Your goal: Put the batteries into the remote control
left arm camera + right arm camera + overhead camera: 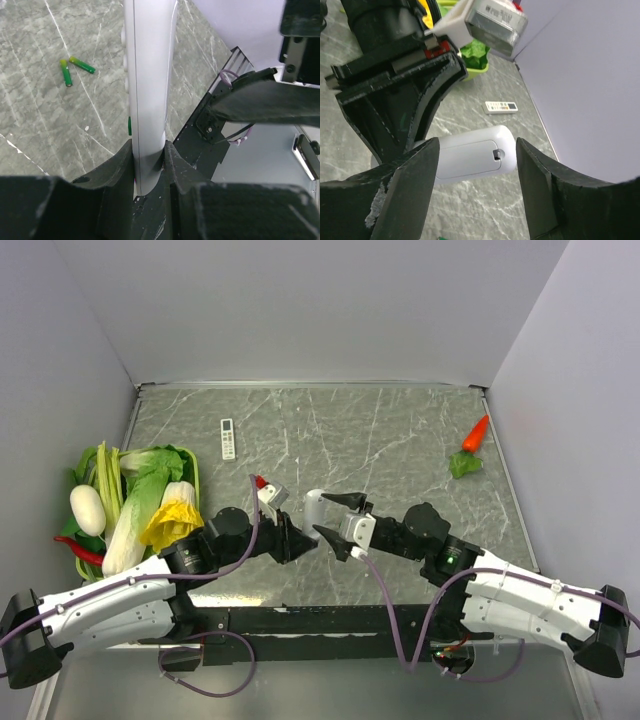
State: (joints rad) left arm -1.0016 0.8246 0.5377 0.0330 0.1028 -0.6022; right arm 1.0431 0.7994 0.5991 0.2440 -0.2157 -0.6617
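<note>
My left gripper [298,538] is shut on the near end of the white remote control [147,75] and holds it above the table. In the right wrist view the remote [475,152] shows its back cover, closed, with the latch [496,154] near its free end. My right gripper [477,146] is open, its fingers on either side of that free end without touching it; it also shows in the top view [337,517]. Two green batteries [66,73] [82,65] lie side by side on the table, apart from both grippers. They are hidden in the top view.
A slim white remote with buttons [228,438] lies at the back left. A green basket [190,465] of vegetables stands at the left edge. A carrot [472,440] lies at the back right. Grey walls enclose the table.
</note>
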